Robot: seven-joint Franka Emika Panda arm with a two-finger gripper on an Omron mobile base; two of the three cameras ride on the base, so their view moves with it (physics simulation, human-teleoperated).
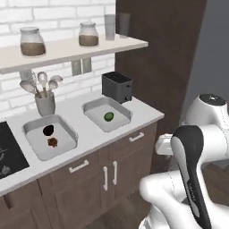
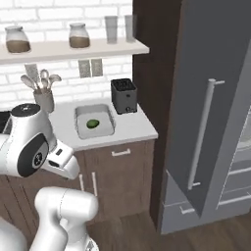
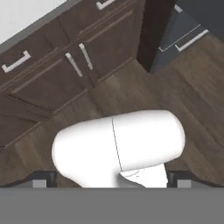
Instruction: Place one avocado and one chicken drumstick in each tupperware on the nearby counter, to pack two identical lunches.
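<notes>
While pincer (image 3: 112, 181) gapes wide over floor, 2 tupperware (image 1: 33, 129) (image 1: 95, 107) sit near counter (image 1: 91, 134) front edge.

Home kitchen, counter (image 1: 89, 138) over wood cabinets (image 1: 89, 179), utensil cup (image 1: 44, 103), probably a toaster (image 1: 117, 86)

— What's on the counter (image 1: 94, 134)?

— Two light-grey tupperware tubs, lidless, sitting flat. The one toward the black toaster (image 1: 106, 114) holds a bright green avocado (image 1: 108, 116), alone near its middle. The other tupperware (image 1: 49, 136) holds a near-black avocado (image 1: 48, 130) and, just beside it, a reddish-brown chicken drumstick (image 1: 53, 142).

— And relative to the jaws?

— All ahead of them and well apart; the hand looks down at the brown cabinet fronts below the worktop.
</notes>
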